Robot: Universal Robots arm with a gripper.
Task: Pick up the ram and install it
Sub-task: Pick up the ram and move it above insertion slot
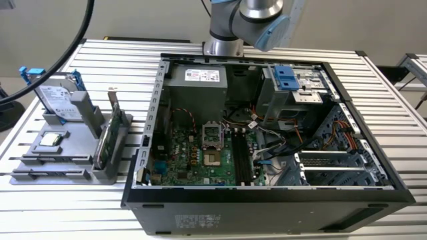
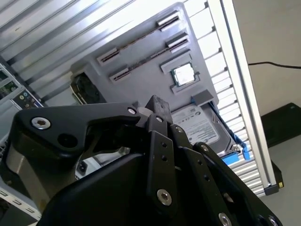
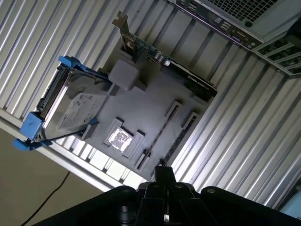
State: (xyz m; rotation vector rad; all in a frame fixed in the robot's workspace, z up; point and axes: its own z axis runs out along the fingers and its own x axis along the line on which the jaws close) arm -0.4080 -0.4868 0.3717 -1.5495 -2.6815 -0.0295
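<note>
End effector [image 3: 164, 174] abv ram [image 3: 157, 137]; apart.

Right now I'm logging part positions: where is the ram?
The ram stands on edge in a slot of the gray holder, at the exterior view's left of the open computer case, next to the square chip.

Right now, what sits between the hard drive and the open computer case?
In the exterior view, the green card stands on edge between the hard drive and the computer case.
</note>
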